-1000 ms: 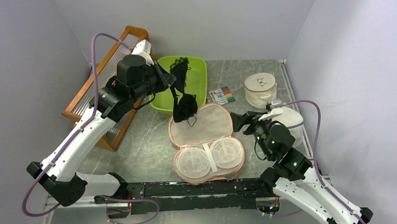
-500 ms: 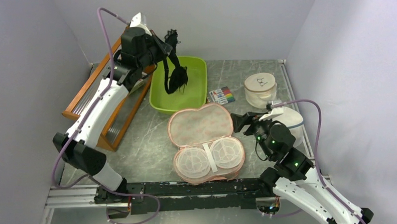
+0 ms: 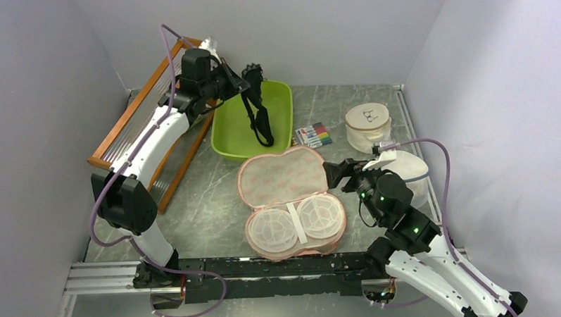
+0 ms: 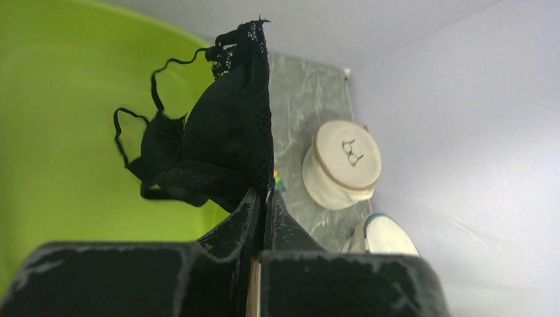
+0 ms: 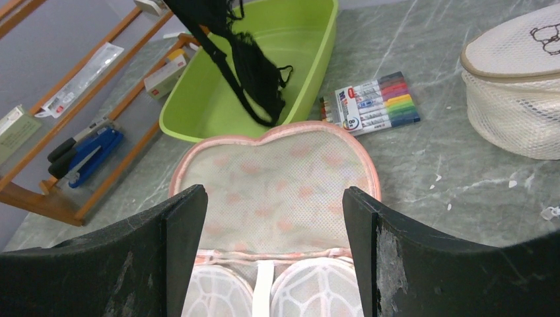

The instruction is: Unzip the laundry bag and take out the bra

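Grey marble table (image 3: 209, 203), pale walls on three sides. Wooden rack (image 3: 125, 136) runs along the table's left edge, under the left arm and behind the left gripper (image 3: 241, 81). Laundry bag (image 3: 285, 179) lies mid-table, fully unzipped and folded flat: printed lid flap on the far side, white mesh cups (image 3: 294, 225) on the near side. It is well below and to the right of the left gripper, and just left of the right gripper (image 3: 332, 172). Green basin (image 3: 238, 132) sits directly under the left gripper, beyond the bag's far rim. Round mesh tub (image 3: 368, 124) stands beyond the right gripper, and a second white tub (image 3: 413, 171) sits close on its right. Bra (image 3: 258, 110) is out of the bag: left gripper's fingers are pressed together on one edge of it, and cups and straps hang limp from the pinch over the basin. Can't tell whether the low strap end touches the basin. Right gripper's fingers are spread wide with nothing between them, parked at the bag's right rim. Right wrist view frames the lid flap between the two fingers; contact with the bag is unclear. Marker pack (image 3: 313, 135) lies flat between basin and mesh tub, ahead of the right gripper.
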`<state>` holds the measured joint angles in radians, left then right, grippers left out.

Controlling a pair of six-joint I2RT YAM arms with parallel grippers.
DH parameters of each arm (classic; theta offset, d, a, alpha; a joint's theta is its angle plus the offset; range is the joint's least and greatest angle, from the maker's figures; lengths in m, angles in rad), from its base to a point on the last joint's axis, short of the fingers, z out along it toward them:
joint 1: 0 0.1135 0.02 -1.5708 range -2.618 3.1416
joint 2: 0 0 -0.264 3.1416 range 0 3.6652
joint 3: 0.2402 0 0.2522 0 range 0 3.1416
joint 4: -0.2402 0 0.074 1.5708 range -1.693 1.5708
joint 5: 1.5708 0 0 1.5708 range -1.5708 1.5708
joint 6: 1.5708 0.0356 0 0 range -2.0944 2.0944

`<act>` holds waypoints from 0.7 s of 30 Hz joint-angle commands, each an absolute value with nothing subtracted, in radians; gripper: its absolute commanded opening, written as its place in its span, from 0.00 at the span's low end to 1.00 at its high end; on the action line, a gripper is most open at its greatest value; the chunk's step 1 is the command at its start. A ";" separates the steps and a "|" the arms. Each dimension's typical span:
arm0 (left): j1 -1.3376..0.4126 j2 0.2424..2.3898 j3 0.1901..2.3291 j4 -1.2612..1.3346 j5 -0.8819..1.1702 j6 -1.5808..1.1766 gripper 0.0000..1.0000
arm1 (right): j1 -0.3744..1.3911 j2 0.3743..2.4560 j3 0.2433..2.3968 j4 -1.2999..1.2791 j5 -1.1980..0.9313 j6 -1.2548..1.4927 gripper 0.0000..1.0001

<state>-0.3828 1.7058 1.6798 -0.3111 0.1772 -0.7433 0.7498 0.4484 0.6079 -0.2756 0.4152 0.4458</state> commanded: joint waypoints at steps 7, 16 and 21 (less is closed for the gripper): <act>-0.364 1.672 1.424 -0.235 0.188 -0.781 0.07 | 0.746 0.487 0.608 -0.254 0.396 0.456 0.76; -0.352 1.678 1.318 -0.285 0.057 -0.628 0.07 | 0.746 0.515 0.599 -0.235 0.377 0.459 0.76; -0.348 1.768 1.372 -0.335 0.058 -0.514 0.07 | 0.746 0.548 0.587 -0.209 0.349 0.472 0.76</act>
<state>-0.3584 1.7077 1.3197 -0.2981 0.0895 -0.6281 0.7494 0.5308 0.6025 -0.2508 0.3733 0.4572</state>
